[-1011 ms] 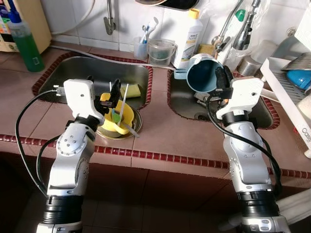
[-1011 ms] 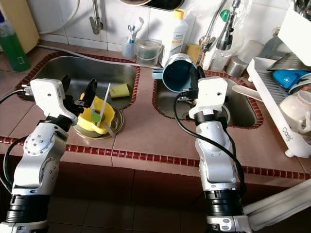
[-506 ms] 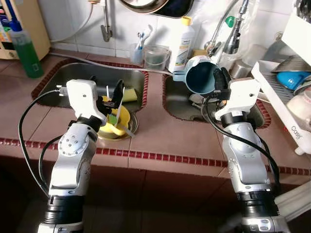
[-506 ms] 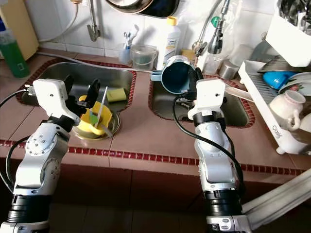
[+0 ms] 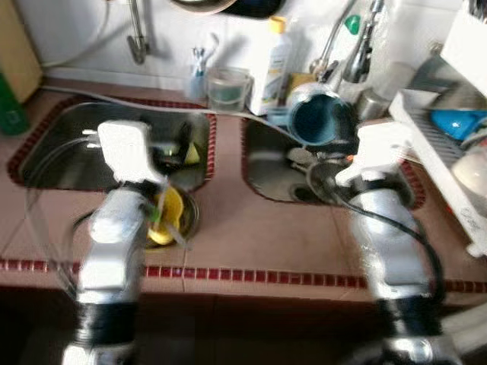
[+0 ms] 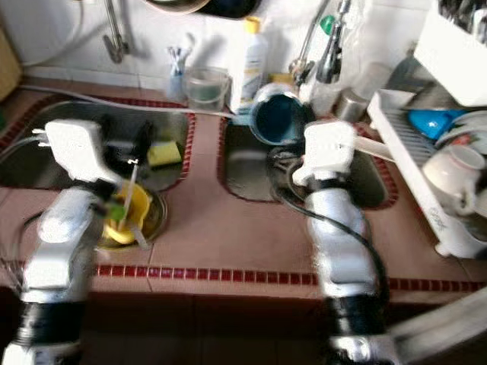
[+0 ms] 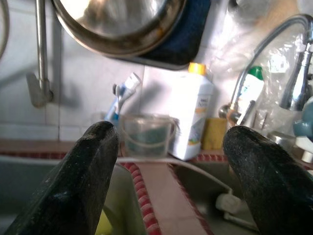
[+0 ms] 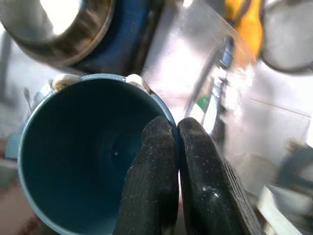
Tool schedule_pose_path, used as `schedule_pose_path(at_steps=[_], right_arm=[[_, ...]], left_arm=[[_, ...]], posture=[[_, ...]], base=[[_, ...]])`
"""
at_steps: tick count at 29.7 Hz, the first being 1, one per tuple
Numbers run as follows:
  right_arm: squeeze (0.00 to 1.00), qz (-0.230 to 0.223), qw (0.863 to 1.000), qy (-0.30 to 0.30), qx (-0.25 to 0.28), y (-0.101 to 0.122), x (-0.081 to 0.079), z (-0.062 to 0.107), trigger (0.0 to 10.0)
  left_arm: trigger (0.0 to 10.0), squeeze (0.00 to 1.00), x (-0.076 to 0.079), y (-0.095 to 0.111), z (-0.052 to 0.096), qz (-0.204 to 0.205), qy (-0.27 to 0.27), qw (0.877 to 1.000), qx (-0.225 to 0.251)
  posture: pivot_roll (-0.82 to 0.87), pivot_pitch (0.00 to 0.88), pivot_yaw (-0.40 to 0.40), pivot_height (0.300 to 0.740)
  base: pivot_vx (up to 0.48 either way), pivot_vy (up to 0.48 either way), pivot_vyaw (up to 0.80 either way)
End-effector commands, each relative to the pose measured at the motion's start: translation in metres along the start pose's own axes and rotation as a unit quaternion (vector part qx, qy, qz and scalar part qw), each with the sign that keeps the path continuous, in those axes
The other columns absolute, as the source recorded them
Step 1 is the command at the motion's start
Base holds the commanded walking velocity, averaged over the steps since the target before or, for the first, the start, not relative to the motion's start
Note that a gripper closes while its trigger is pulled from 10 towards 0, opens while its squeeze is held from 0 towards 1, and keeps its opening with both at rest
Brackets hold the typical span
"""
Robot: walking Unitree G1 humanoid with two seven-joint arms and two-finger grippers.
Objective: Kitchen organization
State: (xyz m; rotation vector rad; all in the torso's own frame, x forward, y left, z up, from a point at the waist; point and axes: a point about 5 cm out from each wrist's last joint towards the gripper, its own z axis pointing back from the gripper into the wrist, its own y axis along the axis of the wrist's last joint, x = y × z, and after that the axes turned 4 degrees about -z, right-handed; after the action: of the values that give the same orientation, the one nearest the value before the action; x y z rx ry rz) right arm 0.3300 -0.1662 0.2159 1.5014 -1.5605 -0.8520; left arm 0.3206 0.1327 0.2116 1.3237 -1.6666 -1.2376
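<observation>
Risk ranks first here: the right gripper [image 8: 171, 171] pinches only the rim of the blue mug [image 5: 314, 120], one finger inside the wall and one outside, so the mug hangs off a thin edge hold. It is held above the right sink [image 5: 266, 163], tipped so its mouth faces the camera, with the handle toward the left. A quick swing could probably let the rim rotate or slip between the fingers, dropping the mug into the basin. Both head views are blurred (the camera appears to be in motion), so fine placement cannot be judged now. The drying rack [image 5: 445, 141] at the far right is already crowded with dishes, so a placement there would likely risk knocking them.

The left gripper [image 7: 171, 186] is spread wide and holds nothing. It hovers over the left sink [image 5: 68, 148], close above a yellow cup [image 6: 125, 220] that sits in a shallow metal dish on the counter edge. A white straw-like stick [image 6: 129, 194] leans out of that cup, and a careless move could tip it.

The counter [image 5: 243, 228] is brownish-red tile with a dark red border strip, two steel basins set in it. White wall tile runs behind, with a white bottle [image 5: 272, 65], a clear tub [image 7: 146, 134], a toothbrush holder [image 7: 117, 105] and a curved tap [image 7: 264, 58]. A yellow sponge [image 6: 163, 153] lies in the left basin.
</observation>
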Motion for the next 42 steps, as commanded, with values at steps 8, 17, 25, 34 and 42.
schedule_pose_path(at_steps=[8,17,25,34,42], right_arm=[[0.0,-0.012,0.999,0.023,0.018,0.0082,-0.0145,-0.0032,10.0],[0.0,-0.011,0.999,0.025,0.017,0.0079,-0.0152,-0.0025,10.0],[0.0,-0.014,0.999,0.027,0.014,0.0073,-0.0177,-0.0019,10.0],[0.0,-0.015,0.999,0.026,0.012,0.0064,-0.0187,-0.001,10.0],[0.0,-0.016,1.0,0.025,0.011,0.0062,-0.0191,-0.0004,10.0]], left_arm=[[10.0,0.0,-0.0127,0.0009,0.0068,-0.012,0.025,1.0,0.008],[10.0,0.0,-0.0121,0.0001,0.0069,-0.013,0.008,1.0,0.006],[10.0,0.0,-0.0102,-0.0009,0.0071,-0.008,-0.003,1.0,0.001],[10.0,0.0,-0.0111,-0.0015,0.0079,-0.008,-0.008,1.0,-0.004],[10.0,0.0,-0.0109,-0.0016,0.008,-0.007,-0.01,1.0,-0.006]], posture=[[-0.17,0.058,-0.09,0.74],[-0.17,0.061,-0.087,0.74],[-0.17,0.072,-0.083,0.74],[-0.16,0.079,-0.079,0.74],[-0.17,0.079,-0.076,0.74]], base=[[0.038,0.0,0.0],[0.0,0.0,0.0],[0.0,0.0,0.0],[0.0,0.123,0.0],[0.0,0.285,0.0]])
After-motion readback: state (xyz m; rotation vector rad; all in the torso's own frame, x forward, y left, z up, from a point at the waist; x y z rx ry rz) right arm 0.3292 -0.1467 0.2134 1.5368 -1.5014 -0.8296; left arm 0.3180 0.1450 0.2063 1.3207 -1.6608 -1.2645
